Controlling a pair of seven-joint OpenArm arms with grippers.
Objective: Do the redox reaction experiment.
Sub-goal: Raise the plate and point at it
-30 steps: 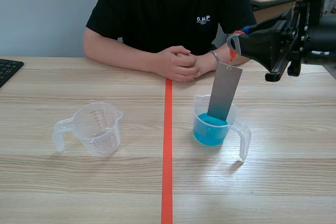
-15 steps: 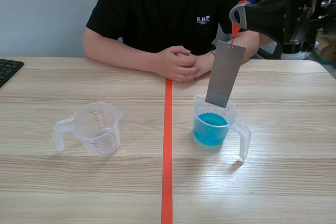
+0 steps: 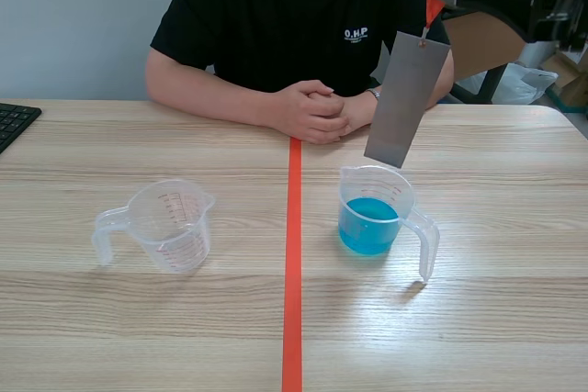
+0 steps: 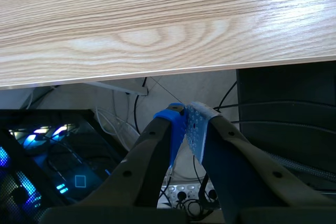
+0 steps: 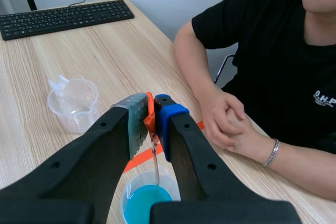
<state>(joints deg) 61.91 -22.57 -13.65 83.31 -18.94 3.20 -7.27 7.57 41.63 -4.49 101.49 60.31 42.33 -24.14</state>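
White lettering "O.H.P" on chest of person's black T-shirt [image 3: 266,25]; red scale marks on empty measuring cup [image 3: 171,225] illegible.

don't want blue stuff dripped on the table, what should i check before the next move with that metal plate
1. Grip: right end effector shut on the orange tag of the metal plate: ok.
2. Plate's lower edge above the rim of the blue-liquid cup: ok.
3. Plate hanging straight: it is tilted, not ok.
4. Drops clinging to the plate: cannot tell.
5. Empty cup upright across the tape line: ok.
6. Person's hands away from both cups: ok.
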